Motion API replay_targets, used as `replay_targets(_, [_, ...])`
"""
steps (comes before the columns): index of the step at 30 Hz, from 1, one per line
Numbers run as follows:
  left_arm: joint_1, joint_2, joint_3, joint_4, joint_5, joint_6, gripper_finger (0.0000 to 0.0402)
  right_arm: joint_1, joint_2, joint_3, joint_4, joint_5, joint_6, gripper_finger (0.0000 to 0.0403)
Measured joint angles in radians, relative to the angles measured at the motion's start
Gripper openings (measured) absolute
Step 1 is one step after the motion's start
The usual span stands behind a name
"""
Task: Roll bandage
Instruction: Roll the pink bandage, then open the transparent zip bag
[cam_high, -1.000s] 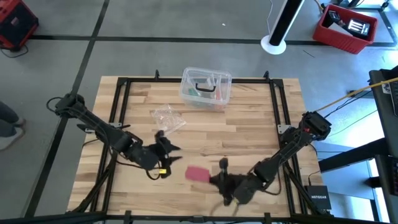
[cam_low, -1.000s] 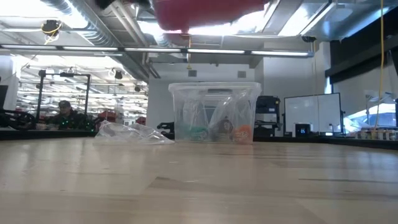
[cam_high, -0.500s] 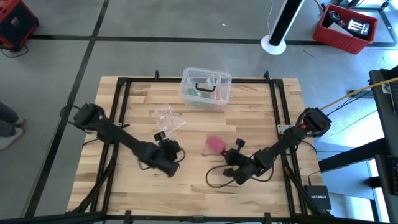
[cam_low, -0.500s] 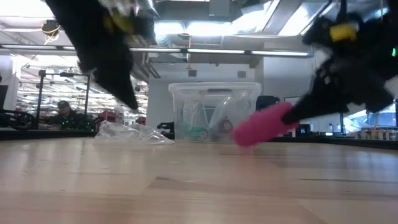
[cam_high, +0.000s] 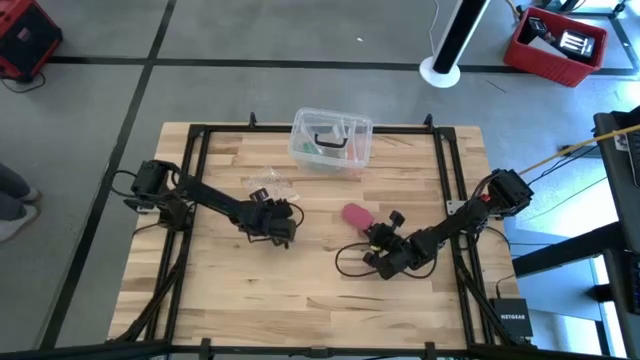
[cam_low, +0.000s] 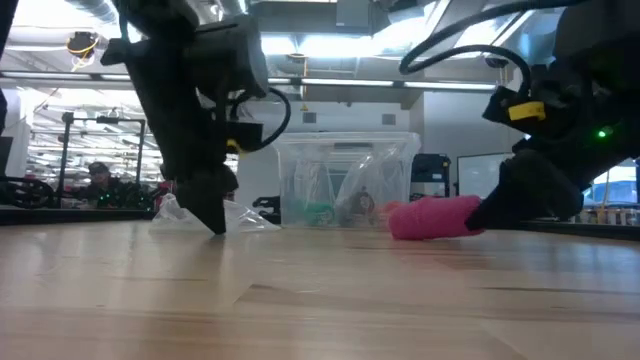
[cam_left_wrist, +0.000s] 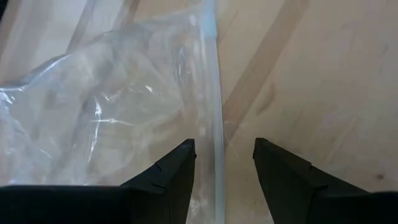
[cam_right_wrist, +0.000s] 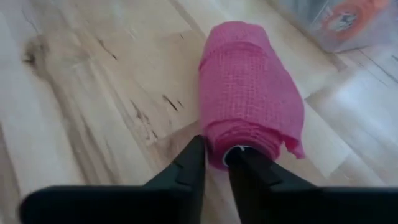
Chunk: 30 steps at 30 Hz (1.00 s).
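The room is a wide hall with a grey concrete floor (cam_high: 250, 60), bright strip lights overhead and ducting along the ceiling; far off at the low view's left edge a person (cam_low: 100, 180) sits among racks. A red crate (cam_high: 555, 45) stands on the floor beyond the far right corner. The table (cam_high: 320, 300) is pale butcher-block wood in a black frame.

At its far edge sits a clear plastic box (cam_high: 332, 140) with small items inside. Nearer, left of centre, lies a crumpled clear plastic wrapper (cam_high: 268, 185). The bandage (cam_high: 356, 215), rolled into a stubby pink cylinder, lies on its side on the wood right of centre, in front of the box.

The left gripper (cam_high: 281, 226) stands just by the wrapper, fingers (cam_left_wrist: 163, 180) spread apart and empty, with the wrapper's edge showing between them. The right gripper (cam_high: 374, 232) is at the near end of the roll, fingers (cam_right_wrist: 186, 168) drawn narrow with only a slim gap, their tips at the roll's end; whether they pinch it I cannot tell.

Half a second ago the roll hung tilted above the table in the right gripper; now it rests on the wood. The left arm has swung back toward the wrapper, and the right gripper's fingers have eased slightly apart.
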Motion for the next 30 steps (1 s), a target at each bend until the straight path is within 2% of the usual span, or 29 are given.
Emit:
replay_targets(3, [0.007, -0.002, -0.049, 0.081, 0.004, 0.021, 0.0155, 0.0, 0.0, 0.0, 0.002, -0.03, 0.0, 0.0106])
replay_targets(5, [0.006, -0.002, -0.069, 0.129, -0.003, 0.038, 0.0138, 0.001, 0.0, 0.001, 0.001, -0.056, -0.012, 0.013])
replay_targets(7, [0.005, -0.002, -0.085, 0.155, -0.006, 0.04, 0.0106, 0.003, -0.007, 0.001, 0.0, -0.104, -0.033, 0.015])
replay_targets(10, [0.005, -0.001, -0.112, 0.196, -0.001, 0.04, 0.0035, 0.003, -0.029, 0.001, -0.003, -0.185, -0.061, 0.017])
replay_targets(12, [0.0, -0.001, -0.127, 0.218, -0.004, 0.047, 0.0011, 0.004, -0.055, 0.001, -0.007, -0.236, -0.068, 0.0177])
replay_targets(17, [-0.05, 0.002, -0.133, 0.246, -0.013, 0.027, 0.0002, 0.007, -0.147, 0.001, -0.014, -0.334, -0.082, 0.0177])
replay_targets(24, [-0.244, 0.007, -0.073, 0.296, 0.037, -0.115, 0.0, 0.083, -0.231, 0.001, 0.02, -0.339, -0.107, 0.0177])
replay_targets(30, [-0.331, -0.004, 0.009, 0.216, 0.088, -0.171, 0.0004, 0.15, -0.241, 0.001, 0.218, -0.309, -0.174, 0.0177])
